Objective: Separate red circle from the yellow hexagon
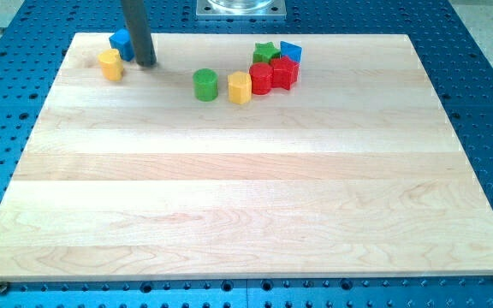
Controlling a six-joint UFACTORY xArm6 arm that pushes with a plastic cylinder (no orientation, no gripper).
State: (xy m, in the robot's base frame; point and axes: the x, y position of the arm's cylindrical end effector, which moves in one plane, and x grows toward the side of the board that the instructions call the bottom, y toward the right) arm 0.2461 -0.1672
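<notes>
The red circle (260, 78) stands near the view's top centre on the wooden board (246, 197), touching the yellow hexagon (240, 87) at its left. A second red block (284, 72) touches the red circle's right side. A green star (266, 54) and a blue block (290, 52) sit just behind them. A green cylinder (204, 85) stands left of the yellow hexagon, a little apart. My tip (146, 63) is at the view's top left, far left of the red circle, between a blue block (121, 42) and the green cylinder.
A yellow block (109, 64) stands left of my tip, near the board's top left corner. A metal base plate (241, 8) lies beyond the board's top edge. Blue perforated table surrounds the board.
</notes>
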